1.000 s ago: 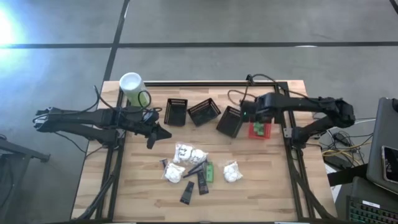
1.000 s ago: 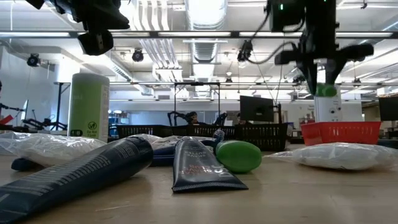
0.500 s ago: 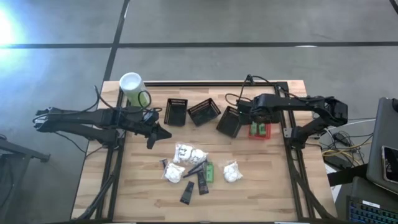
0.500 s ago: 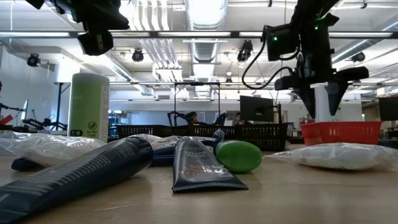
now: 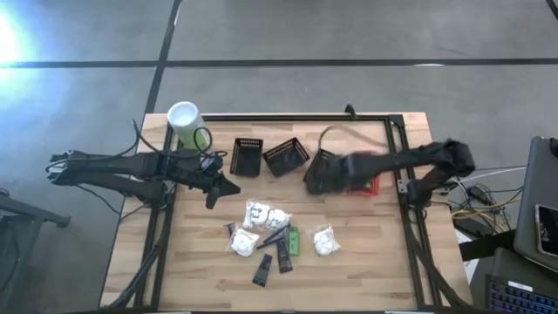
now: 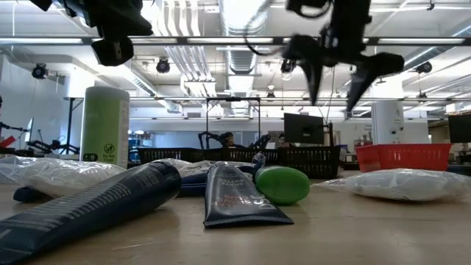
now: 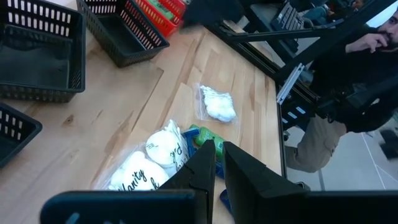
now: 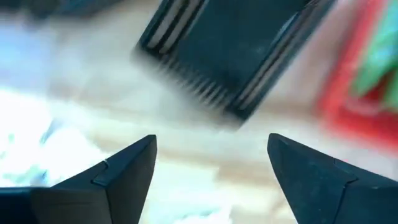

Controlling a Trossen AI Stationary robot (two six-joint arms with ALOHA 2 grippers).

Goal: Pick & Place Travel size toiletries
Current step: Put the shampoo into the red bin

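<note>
The left claw (image 5: pixel 212 185) hangs above the left half of the surface (image 5: pixel 200 262), its two fingers (image 7: pixel 202 163) pressed together with nothing between them, just left of the heap of toiletries. Behind it stands a tall pale-green canister (image 5: pixel 186 122) with a white lid. Three black baskets (image 5: pixel 247 156) sit in a row along the far side.

In the middle of the surface lie the toiletries: white crinkly packets (image 5: pixel 261 215), a small green tube (image 5: pixel 294 242), and slim dark tubes (image 5: pixel 284 254), crowded together and partly overlapping. One more white packet (image 5: pixel 326 242) lies a little apart on the right of the heap.

Farther right, the right claw (image 6: pixel 338 73) is blurred with motion over the rightmost black basket, beside the red basket (image 5: pixel 367 185), which already holds something green. Its fingers are spread wide and hold nothing.

The packets look light, soft and squashy, with slippery wrap; pinching one across its bulging middle would likely hold better than taking the flat edge. The tubes seem stiffer and smooth, best taken across the body. The lone packet on the right appears the easiest to reach cleanly.
</note>
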